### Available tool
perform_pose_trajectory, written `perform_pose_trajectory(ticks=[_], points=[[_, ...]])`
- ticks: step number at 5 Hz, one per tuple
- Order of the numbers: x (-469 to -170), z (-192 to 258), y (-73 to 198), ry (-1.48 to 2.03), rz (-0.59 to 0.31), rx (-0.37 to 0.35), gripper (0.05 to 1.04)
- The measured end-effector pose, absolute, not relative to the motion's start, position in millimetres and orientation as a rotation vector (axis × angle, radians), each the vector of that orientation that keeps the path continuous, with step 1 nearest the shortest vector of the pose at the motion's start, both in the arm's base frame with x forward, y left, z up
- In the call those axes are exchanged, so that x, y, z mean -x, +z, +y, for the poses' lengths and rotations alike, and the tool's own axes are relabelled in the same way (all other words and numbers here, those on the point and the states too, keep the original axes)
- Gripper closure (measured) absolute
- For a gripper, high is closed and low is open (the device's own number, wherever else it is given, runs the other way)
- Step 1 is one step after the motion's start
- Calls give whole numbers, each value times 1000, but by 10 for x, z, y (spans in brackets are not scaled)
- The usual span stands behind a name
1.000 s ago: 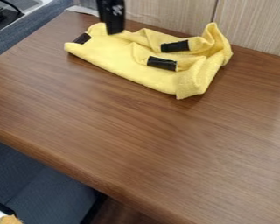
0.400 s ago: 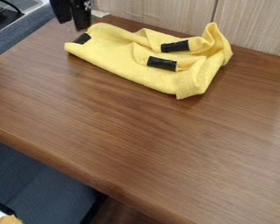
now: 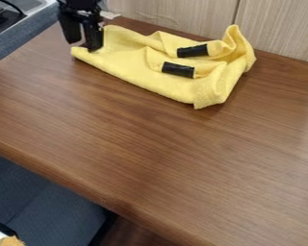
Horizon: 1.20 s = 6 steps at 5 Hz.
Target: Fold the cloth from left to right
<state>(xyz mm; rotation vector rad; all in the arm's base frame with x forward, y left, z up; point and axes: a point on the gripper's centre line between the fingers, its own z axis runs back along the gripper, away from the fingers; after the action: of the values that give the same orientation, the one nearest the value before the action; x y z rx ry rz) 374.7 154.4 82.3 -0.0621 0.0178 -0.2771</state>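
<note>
One released pincer point(image 3: 83, 44) hangs spread at one end of the yellow cloth point(image 3: 127, 60)

Moderate, diffuse light is falling across the tabletop point(image 3: 150, 153). A pale sheen is showing toward its right side. Soft shadow is hugging the near edge of the cloth point(image 3: 127, 62).
</note>
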Motion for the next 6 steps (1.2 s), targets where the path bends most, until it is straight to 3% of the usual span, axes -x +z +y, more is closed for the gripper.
perform_pose_trajectory(ticks=[1,3,4,5,6], points=[[-3790,1546,752,-293,10,50,118],[-3803,1563,726,-292,2,38,698],[-3795,1558,727,-294,5,45,901],[-3782,1559,733,-290,10,48,995],[-3744,1603,931,-271,1,11,1006]])
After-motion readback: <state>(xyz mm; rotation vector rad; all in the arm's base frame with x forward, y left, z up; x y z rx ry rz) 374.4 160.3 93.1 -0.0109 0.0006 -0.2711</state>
